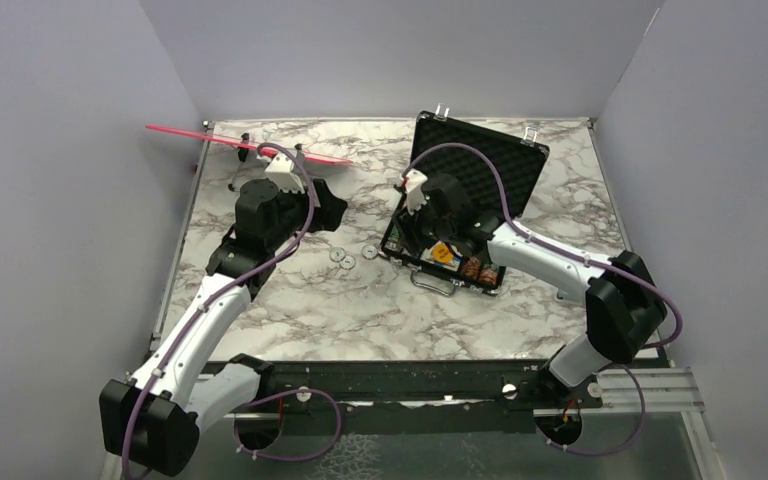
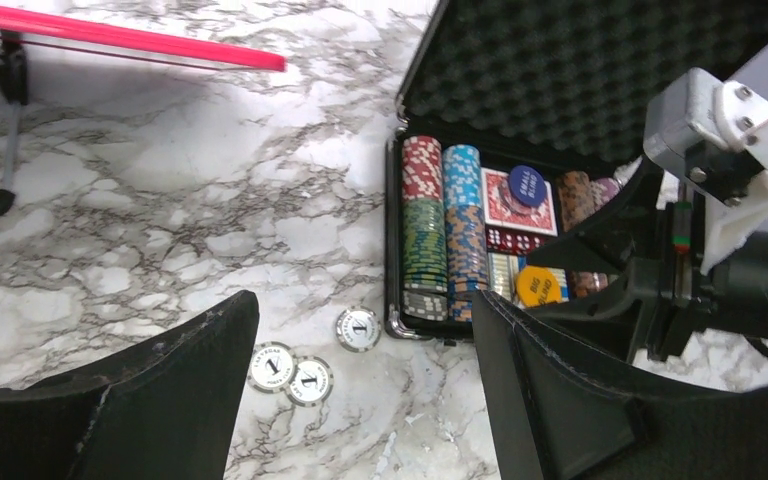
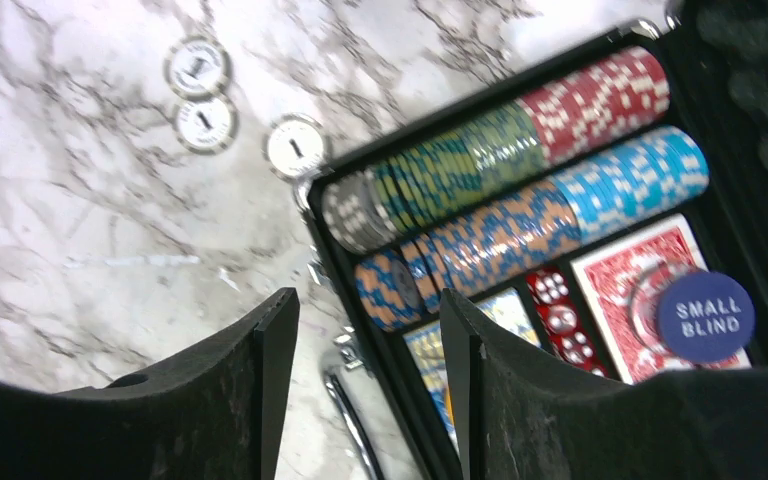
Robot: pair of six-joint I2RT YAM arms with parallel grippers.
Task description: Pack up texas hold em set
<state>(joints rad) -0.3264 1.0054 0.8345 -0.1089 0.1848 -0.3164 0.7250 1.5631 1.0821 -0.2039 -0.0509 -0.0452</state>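
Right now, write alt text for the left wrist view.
An open black foam-lined briefcase holds rows of multicoloured poker chips, beside three loose white round chips on the marble table. The open left gripper frames the foreground.

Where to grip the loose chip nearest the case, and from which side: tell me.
Take the loose chip by its rim, straight down from above: it lies flat on the marble table, so only the edge offers purchase. Pinch in line with the case wall, which sits close on one side. The opening right pincer looks best placed.
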